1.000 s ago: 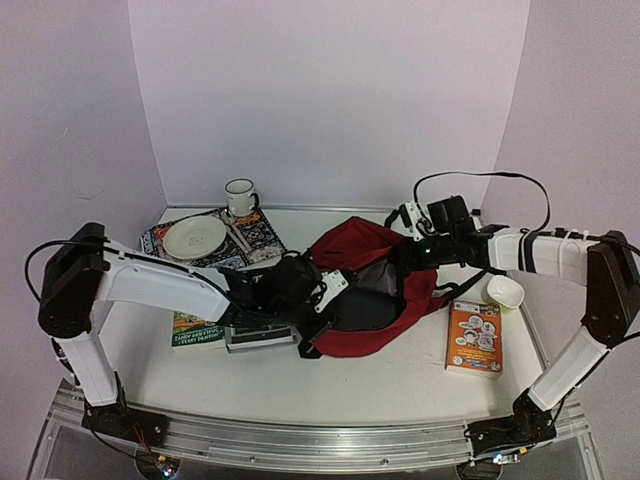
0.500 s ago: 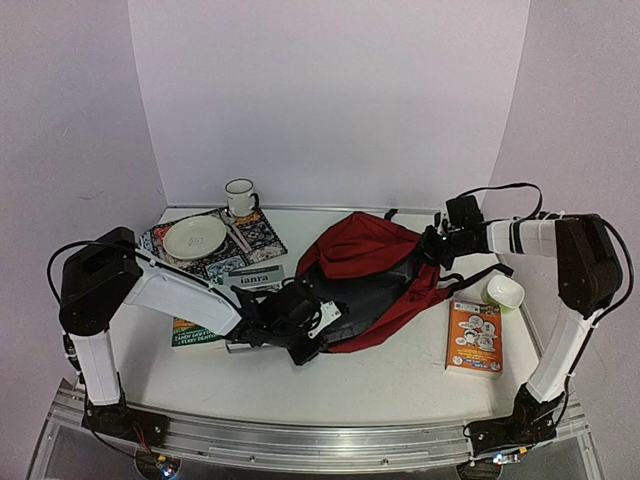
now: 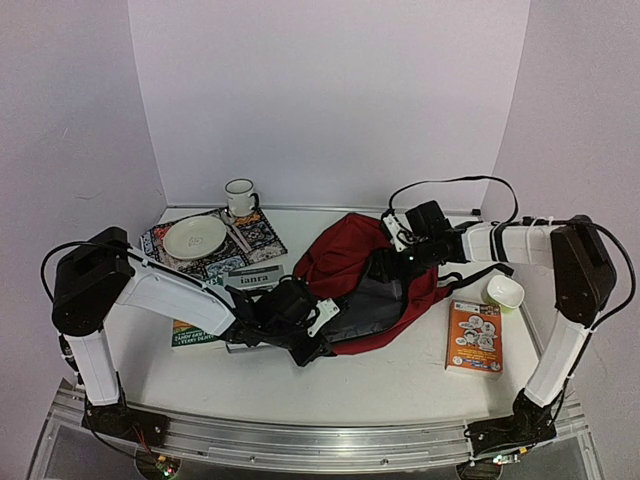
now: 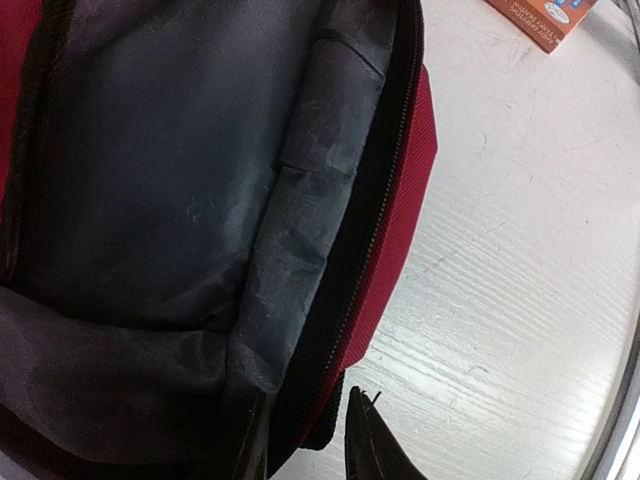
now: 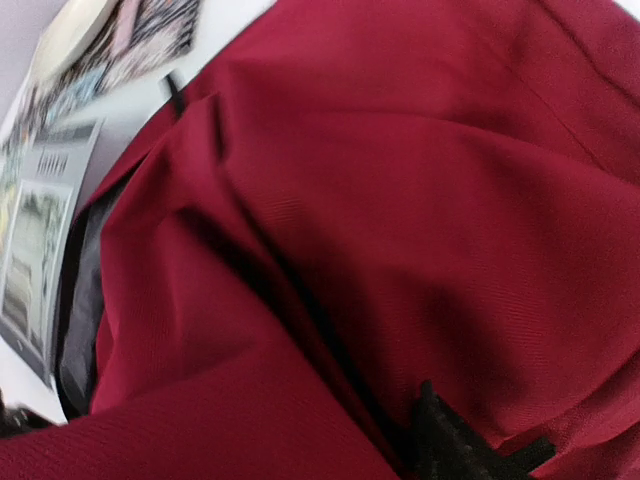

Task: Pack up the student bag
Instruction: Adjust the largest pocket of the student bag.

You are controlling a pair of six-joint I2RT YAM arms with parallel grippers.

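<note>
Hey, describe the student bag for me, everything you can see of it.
The student bag is a large dark red backpack of soft woven fabric with black zippers and straps. It lies slumped on the table, main compartment unzipped and gaping, showing grey lining. The left gripper pinches its near rim between its jaws; the right gripper grips the red fabric at its far side.

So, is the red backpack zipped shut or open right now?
Open. The student bag gapes along its zipper, and its grey lining shows inside.

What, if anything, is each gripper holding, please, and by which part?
The left gripper pinches the student bag by its opening's zipper rim; the right gripper grips it by the red fabric at its far side.
</note>
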